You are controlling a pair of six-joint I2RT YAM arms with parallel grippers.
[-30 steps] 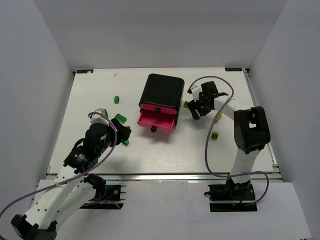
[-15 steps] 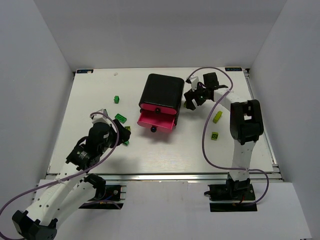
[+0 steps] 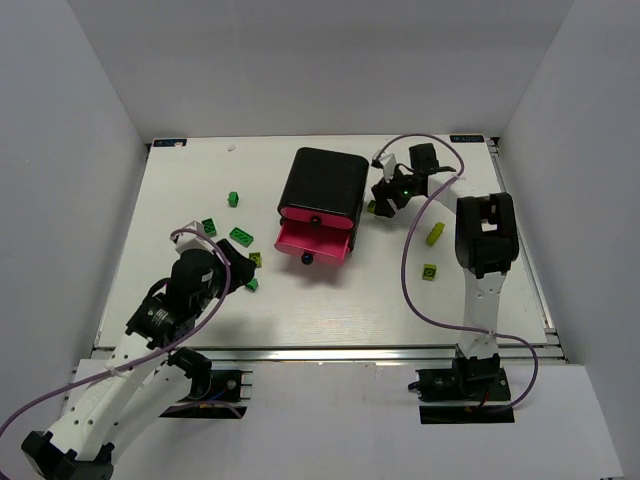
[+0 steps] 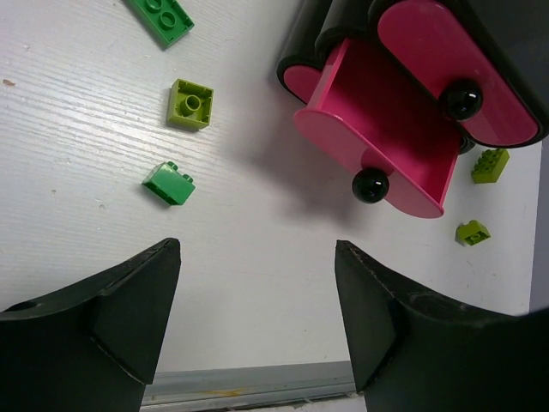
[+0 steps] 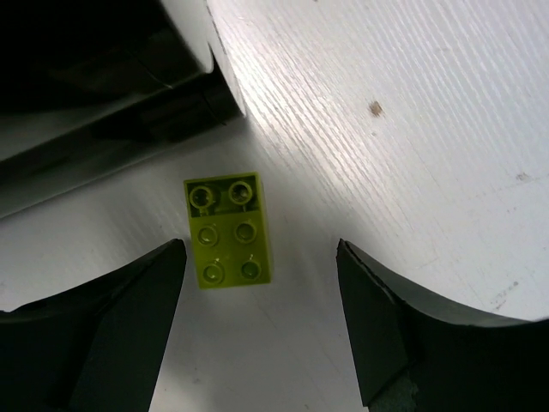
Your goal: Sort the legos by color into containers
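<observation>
The containers are pink drawers in a black casing (image 3: 322, 180); one drawer (image 3: 313, 240) (image 4: 386, 137) is pulled out and shows nothing inside, the others are shut. My right gripper (image 3: 385, 196) (image 5: 262, 253) is open just right of the casing, straddling a yellow-green lego (image 5: 230, 230) (image 3: 372, 208) without touching it. My left gripper (image 3: 235, 268) (image 4: 257, 257) is open over bare table, holding nothing. Ahead of it lie a dark green lego (image 4: 169, 183) (image 3: 251, 285), a yellow-green lego (image 4: 190, 104) (image 3: 256, 259) and a flat green lego (image 4: 161, 15) (image 3: 241, 236).
More green legos (image 3: 233, 198) (image 3: 209, 227) lie at left. Two yellow-green legos (image 3: 434, 234) (image 3: 429, 271) lie right of the drawers, near the right arm. The casing's dark side (image 5: 77, 86) stands close beside the right fingers. The table's near edge (image 4: 257, 382) runs under the left fingers.
The right gripper has swung back and left, toward the casing, over the yellow-green lego there. The left arm has shifted only slightly. No lego has moved.
</observation>
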